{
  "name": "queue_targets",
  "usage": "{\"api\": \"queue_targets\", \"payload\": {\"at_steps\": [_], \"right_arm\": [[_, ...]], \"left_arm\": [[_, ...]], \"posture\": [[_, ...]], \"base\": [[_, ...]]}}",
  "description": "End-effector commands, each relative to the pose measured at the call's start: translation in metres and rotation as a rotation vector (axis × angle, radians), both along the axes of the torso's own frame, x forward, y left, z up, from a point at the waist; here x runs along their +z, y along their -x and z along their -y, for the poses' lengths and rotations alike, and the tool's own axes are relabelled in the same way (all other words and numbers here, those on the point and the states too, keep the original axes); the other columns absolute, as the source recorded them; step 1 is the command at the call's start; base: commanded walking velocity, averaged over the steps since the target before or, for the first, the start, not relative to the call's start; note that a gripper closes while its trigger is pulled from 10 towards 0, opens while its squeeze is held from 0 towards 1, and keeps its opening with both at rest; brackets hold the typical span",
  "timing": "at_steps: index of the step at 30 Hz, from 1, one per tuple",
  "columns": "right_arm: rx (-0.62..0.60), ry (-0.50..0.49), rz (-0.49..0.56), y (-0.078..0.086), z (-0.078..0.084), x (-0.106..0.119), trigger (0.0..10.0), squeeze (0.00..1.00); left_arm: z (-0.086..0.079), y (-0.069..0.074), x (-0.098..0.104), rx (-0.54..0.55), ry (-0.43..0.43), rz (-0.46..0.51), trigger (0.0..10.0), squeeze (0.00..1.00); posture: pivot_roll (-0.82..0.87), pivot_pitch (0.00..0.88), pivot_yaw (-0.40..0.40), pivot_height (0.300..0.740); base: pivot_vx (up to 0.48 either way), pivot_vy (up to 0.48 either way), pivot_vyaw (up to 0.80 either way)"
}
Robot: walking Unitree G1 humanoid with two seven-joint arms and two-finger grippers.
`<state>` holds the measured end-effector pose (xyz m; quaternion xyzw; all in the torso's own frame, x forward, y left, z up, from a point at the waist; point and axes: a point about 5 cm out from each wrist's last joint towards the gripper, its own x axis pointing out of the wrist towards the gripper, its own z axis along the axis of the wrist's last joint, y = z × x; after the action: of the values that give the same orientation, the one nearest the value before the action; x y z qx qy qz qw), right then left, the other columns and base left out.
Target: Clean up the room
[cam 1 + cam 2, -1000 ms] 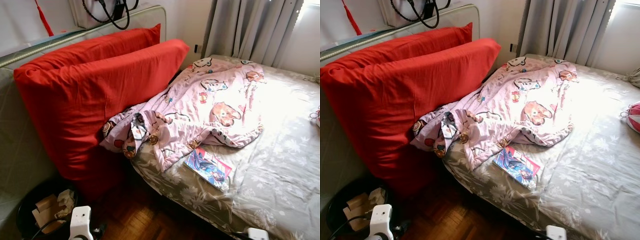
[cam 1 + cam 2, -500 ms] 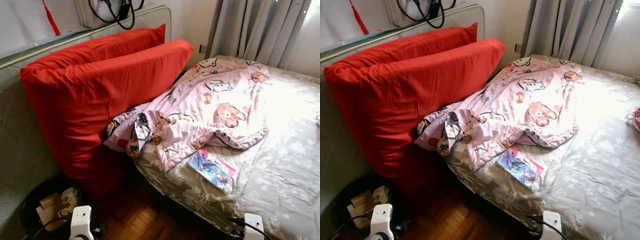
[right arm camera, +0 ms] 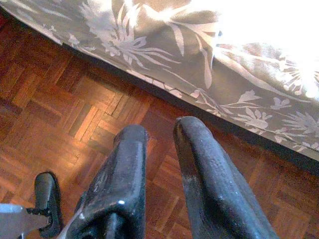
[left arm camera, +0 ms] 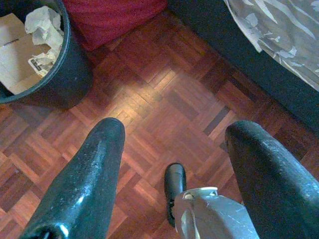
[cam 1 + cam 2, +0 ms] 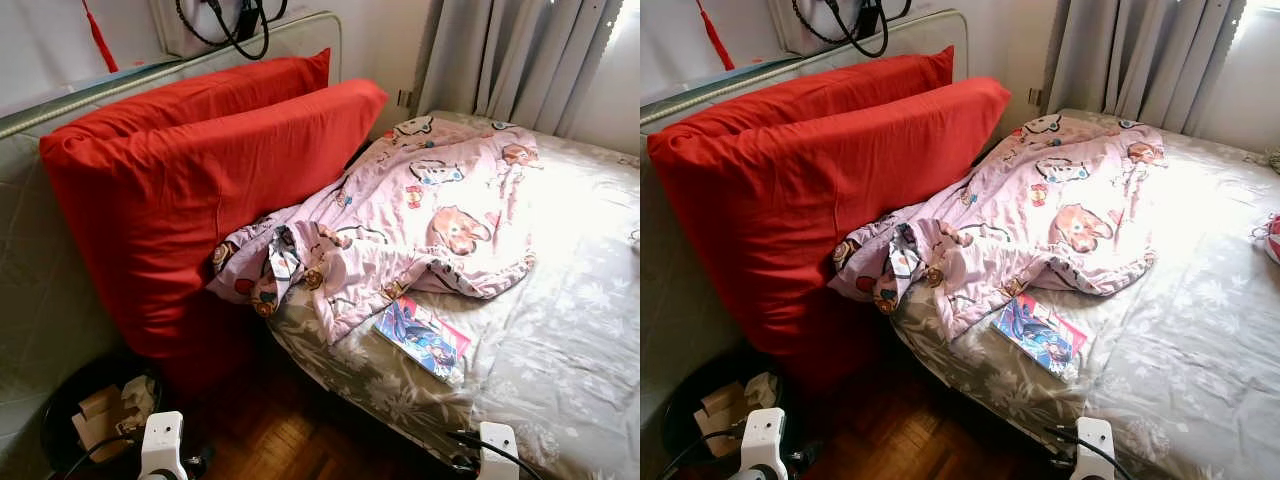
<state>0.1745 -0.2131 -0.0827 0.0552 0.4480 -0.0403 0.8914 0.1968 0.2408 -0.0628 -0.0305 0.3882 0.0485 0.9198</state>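
A crumpled pink cartoon-print blanket point(image 5: 420, 215) lies across the bed point(image 5: 570, 330), one end hanging over the near edge. A colourful comic book point(image 5: 422, 337) rests on the grey floral sheet just below it. Two big red pillows point(image 5: 200, 190) lean against the headboard on the left. My left gripper point(image 4: 174, 134) hangs open over the parquet floor, near a black bin point(image 4: 70, 74). My right gripper point(image 3: 159, 130) hangs low beside the bed's edge, fingers nearly together and holding nothing.
The black bin point(image 5: 95, 415), holding cardboard and crumpled paper, stands on the floor below the pillows. Grey curtains point(image 5: 520, 60) hang behind the bed. A red-and-white item point(image 5: 1272, 238) lies at the bed's right edge. A strip of parquet point(image 5: 280, 430) runs between bin and bed.
The camera has shifted a little, so the whole scene sits slightly differently. My right wrist still shows at the bottom of the eye views. Nothing on the bed has moved.
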Motion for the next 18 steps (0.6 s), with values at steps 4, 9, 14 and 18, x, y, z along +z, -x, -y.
{"api": "queue_targets", "payload": {"at_steps": [4, 9, 14, 18], "right_arm": [[0.000, 0.014, -0.005, 0.0021, 0.0038, -0.0002, 10.0, 0.00], [0.012, 0.020, 0.011, -0.0026, 0.0064, 0.0027, 10.0, 0.00], [0.011, 0.021, 0.011, -0.0028, 0.0066, 0.0028, 10.0, 0.00], [-0.007, 0.015, 0.025, -0.0048, 0.0045, 0.0035, 10.0, 0.00]], "left_arm": [[-0.0022, 0.0033, -0.0016, -0.007, -0.005, -0.024, 10.0, 0.00], [-0.0024, 0.0030, -0.0013, -0.010, -0.007, -0.023, 10.0, 0.00], [-0.0025, 0.0028, -0.0012, -0.013, -0.008, -0.022, 10.0, 0.00], [-0.0026, 0.0025, -0.0010, -0.013, -0.007, -0.021, 10.0, 0.00]], "posture": [[0.06, 0.000, -0.004, 0.740], [0.06, 0.000, -0.003, 0.740], [0.06, 0.000, -0.001, 0.740], [0.06, 0.000, -0.001, 0.740]], "base": [[0.285, 0.000, 0.00], [0.310, 0.000, 0.00], [0.314, 0.000, 0.00], [0.315, 0.000, 0.00]]}}
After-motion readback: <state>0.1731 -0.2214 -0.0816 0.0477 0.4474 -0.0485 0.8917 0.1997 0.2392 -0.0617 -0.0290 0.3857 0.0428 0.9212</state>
